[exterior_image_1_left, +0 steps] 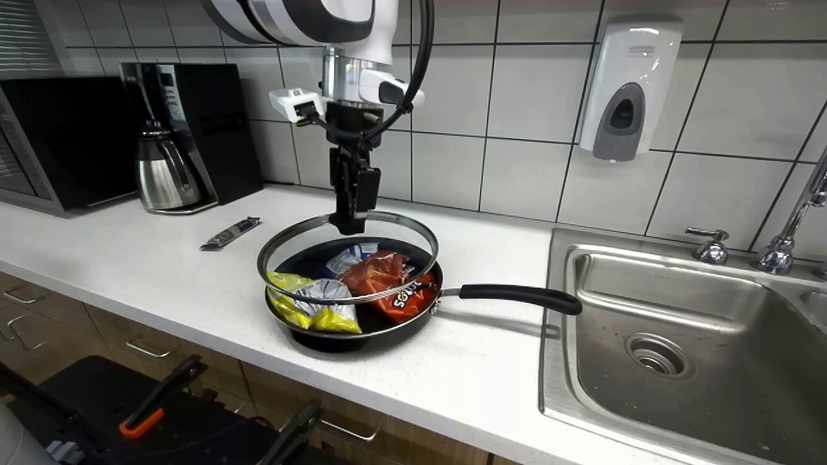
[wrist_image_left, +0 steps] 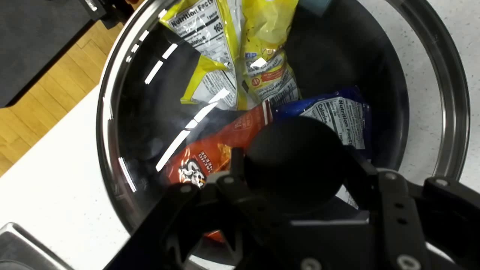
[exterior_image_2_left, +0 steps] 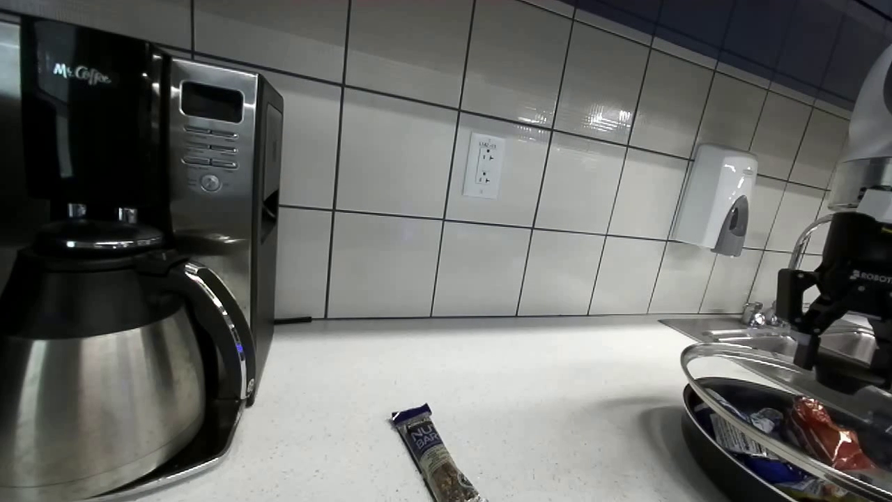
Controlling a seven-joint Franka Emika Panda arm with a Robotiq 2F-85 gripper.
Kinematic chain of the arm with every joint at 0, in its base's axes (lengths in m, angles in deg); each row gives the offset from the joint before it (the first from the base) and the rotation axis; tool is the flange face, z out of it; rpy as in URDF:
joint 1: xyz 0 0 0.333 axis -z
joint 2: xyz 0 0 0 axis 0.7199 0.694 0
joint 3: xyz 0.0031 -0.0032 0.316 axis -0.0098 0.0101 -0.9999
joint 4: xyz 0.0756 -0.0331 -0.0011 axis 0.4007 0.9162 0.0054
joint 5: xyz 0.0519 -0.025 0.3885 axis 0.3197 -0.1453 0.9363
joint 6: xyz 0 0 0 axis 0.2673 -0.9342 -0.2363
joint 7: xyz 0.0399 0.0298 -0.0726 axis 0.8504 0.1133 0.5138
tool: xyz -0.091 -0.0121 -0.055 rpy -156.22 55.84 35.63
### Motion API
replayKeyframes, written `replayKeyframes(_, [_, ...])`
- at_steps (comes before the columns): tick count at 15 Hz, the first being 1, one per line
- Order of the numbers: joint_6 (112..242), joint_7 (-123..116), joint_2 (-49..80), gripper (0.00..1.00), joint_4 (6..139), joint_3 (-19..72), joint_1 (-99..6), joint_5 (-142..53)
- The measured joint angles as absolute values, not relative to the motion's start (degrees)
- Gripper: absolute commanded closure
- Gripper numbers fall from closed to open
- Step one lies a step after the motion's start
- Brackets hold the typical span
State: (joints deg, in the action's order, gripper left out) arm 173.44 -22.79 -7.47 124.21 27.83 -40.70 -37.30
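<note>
My gripper [wrist_image_left: 296, 161] is shut on the round black knob [wrist_image_left: 288, 150] of a glass lid [wrist_image_left: 107, 123], with a finger on either side. In both exterior views the lid, ringed with metal [exterior_image_1_left: 263, 258], hangs over the black frying pan [exterior_image_1_left: 349, 342], and a gap shows between their rims at the left. Through the glass I see snack bags in the pan: a red one [exterior_image_1_left: 387, 284], yellow packaging [exterior_image_1_left: 336, 318] and a blue one [exterior_image_1_left: 352, 258]. The knob hides part of the red and blue bags in the wrist view.
The pan's black handle [exterior_image_1_left: 517, 295] reaches over the edge of the steel sink [exterior_image_1_left: 562, 381]. A nut bar [exterior_image_2_left: 439, 457] lies on the white counter near the coffee maker [exterior_image_1_left: 213, 123] and its carafe [exterior_image_1_left: 167, 174]. A soap dispenser [exterior_image_1_left: 630, 90] is mounted on the tiled wall.
</note>
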Motion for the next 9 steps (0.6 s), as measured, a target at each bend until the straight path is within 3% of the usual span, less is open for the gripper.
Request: replayKeyframes(9, [171.38, -23.57, -7.39, 0.61, 125.01, 28.33, -39.96, -40.32])
